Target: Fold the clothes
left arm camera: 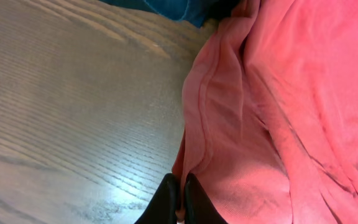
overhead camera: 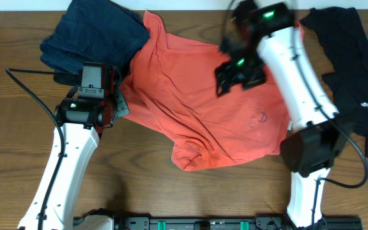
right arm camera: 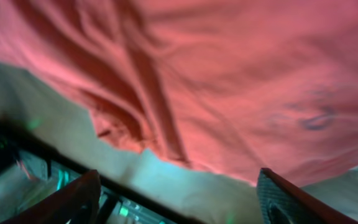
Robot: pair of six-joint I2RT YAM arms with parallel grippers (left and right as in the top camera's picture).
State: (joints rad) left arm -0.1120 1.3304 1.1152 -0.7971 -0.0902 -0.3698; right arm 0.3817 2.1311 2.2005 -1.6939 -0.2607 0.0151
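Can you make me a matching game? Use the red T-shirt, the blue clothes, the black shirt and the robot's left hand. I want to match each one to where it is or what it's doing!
Things:
1. red T-shirt
2. blue clothes
3. black shirt
4. left hand

Matches:
A. shut, pinching a red edge
B. at the right end of the table
C. crumpled in the middle
D. bunched up in the far left corner

Pairs: 1-C, 2-D, 3-B, 4-A
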